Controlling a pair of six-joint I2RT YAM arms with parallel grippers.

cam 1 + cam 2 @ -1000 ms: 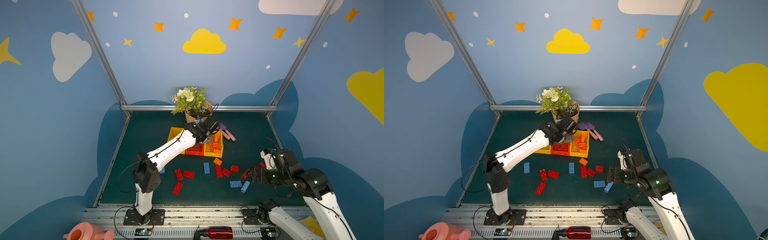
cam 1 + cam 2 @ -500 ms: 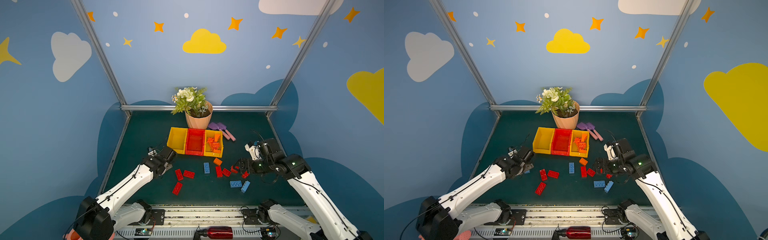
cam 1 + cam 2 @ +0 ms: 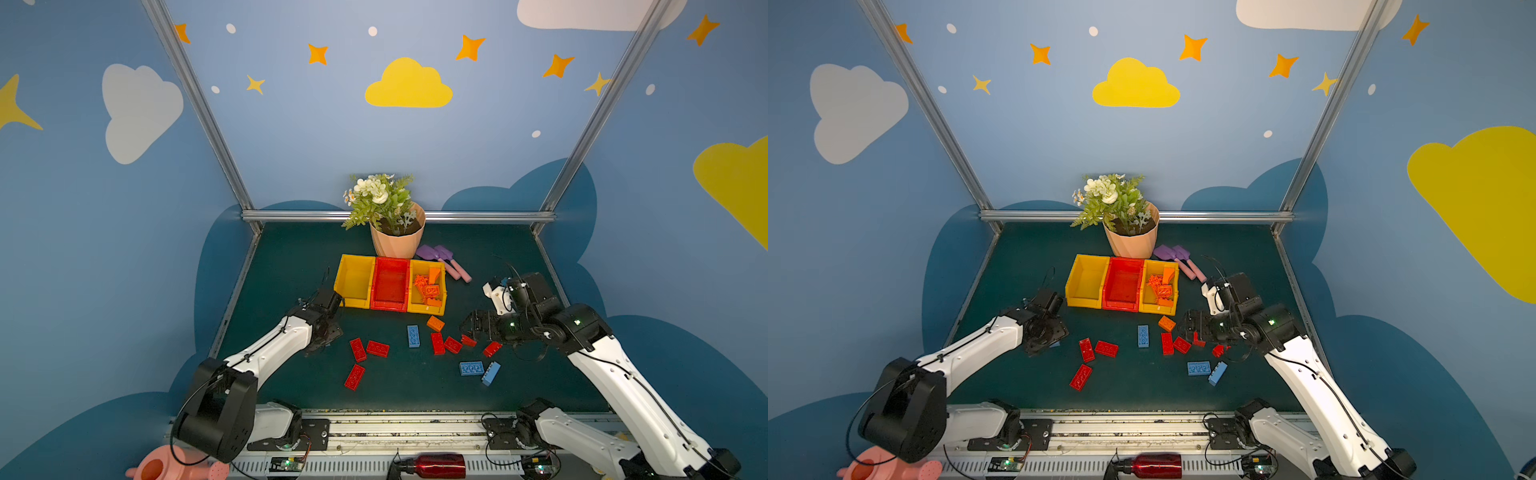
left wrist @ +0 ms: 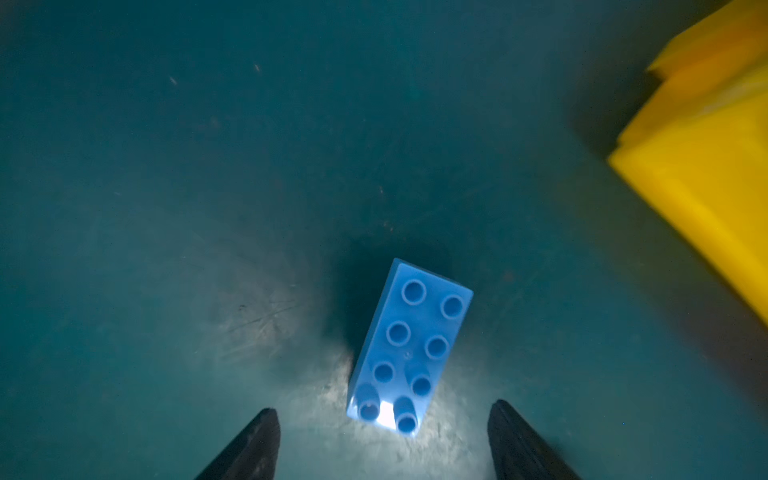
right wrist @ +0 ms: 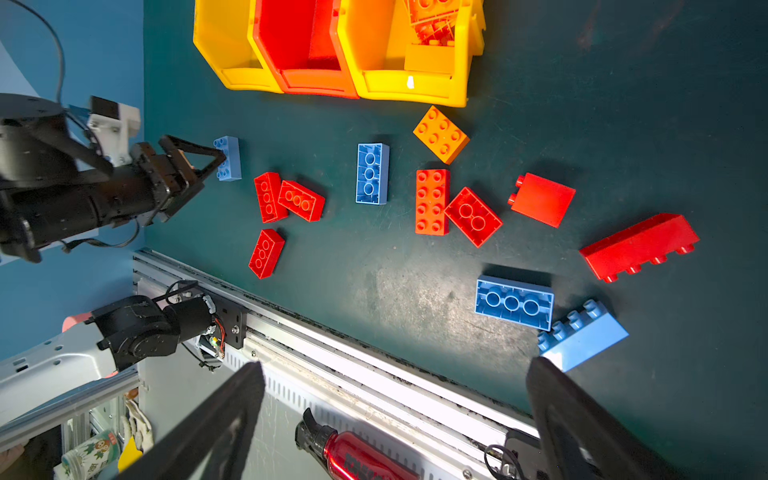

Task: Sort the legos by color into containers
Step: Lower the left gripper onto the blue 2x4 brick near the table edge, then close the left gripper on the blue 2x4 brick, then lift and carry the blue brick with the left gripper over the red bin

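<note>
Three bins [image 3: 388, 306] abreast | flower pot [image 3: 397, 245] just behind | shovels [image 3: 434, 252] beside pot

The dark green bench [image 3: 291, 266] carried three bins [image 3: 353, 302] in a row, a pot [image 3: 397, 245] behind them, shovels [image 3: 453, 268] beside it, and loose red, blue and orange bricks [image 3: 377, 348] in front.

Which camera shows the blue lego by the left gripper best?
The left wrist view: the blue lego is close and sharp, studs up, just ahead of the open left gripper. The right wrist view shows it small, partly behind that gripper. In both top views the left arm hides nearly all of it.
</note>
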